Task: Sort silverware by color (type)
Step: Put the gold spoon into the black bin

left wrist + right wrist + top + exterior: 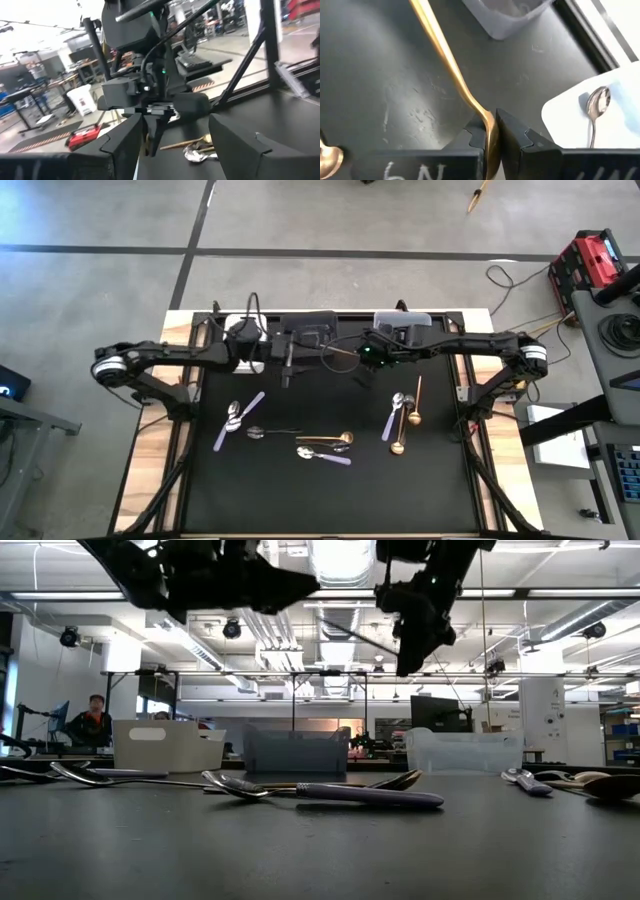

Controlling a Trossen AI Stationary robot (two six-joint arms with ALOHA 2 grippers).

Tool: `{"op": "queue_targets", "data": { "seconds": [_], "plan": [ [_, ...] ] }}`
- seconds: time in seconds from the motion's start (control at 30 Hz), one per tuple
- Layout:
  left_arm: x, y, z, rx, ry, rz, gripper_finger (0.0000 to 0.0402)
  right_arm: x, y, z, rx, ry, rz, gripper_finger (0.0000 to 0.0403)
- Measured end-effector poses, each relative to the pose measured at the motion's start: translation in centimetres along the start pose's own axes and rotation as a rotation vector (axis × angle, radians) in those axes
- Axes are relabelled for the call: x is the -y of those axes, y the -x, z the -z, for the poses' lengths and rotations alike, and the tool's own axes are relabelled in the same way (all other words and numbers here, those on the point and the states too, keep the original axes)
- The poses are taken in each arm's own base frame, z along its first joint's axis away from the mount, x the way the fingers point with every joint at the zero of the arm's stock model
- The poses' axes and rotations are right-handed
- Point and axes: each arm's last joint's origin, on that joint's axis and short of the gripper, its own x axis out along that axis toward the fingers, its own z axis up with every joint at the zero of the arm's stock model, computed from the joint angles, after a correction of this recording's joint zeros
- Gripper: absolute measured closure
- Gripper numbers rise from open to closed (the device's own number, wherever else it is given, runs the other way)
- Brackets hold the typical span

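**Silverware sorting: gold spoon pinched and aloft near the bins**

Silverware lies scattered on the black mat of the surface (330,490): a lilac-handled spoon (239,421) toward the left, a gold spoon and another lilac-handled piece (322,453) near the middle, and a gold spoon (404,425) with more pieces to the right. One slim gold-coloured metal spoon (451,65) is off the surface, pinched in the right hand (492,137), whose fingers press together on it near one end while the rest of the spoon juts away. In the high view this hand (366,356) hangs near the clear bin (405,322) at the far edge. In the right wrist view a silver spoon (596,107) lies in the white bin (620,95).

The left hand (287,370) hovers by the dark bin (310,325), fingers spread, holding nothing.

Such a spoon is likely light, stiff and slick. A grip this close to the end can let it pivot or slip between the pads. For the pieces lying flat, the mid-handle looks the best place to take hold, since the bowls are curved and would probably slide out of a pinch. They sit low on the mat, so the fingertips must come right down to it.
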Motion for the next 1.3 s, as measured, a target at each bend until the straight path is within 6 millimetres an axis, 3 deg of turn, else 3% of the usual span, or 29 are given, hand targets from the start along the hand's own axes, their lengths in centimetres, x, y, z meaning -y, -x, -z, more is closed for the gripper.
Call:
{"op": "queue_targets", "data": {
  "seconds": [0.2,0.5,0.83,1.3],
  "plan": [
    [-0.3,-1.7,2.3,-0.071,0.013,-0.048,0.0196,-0.4,-2.2,0.3,-0.096,0.011,0.026,0.0388],
    [-0.5,-4.0,5.7,-0.200,0.035,-0.056,0.0199,-0.9,-2.6,-1.1,-0.108,0.023,0.029,0.0388],
    [-0.9,-4.7,6.2,-0.251,0.044,-0.079,0.0209,-1.0,-2.7,-1.4,-0.144,0.047,0.039,0.0388],
    [-0.6,-4.5,6.8,-0.314,0.071,-0.055,0.0294,-1.2,-3.8,-1.4,-0.169,0.079,0.043,0.0388]
  ]
}}
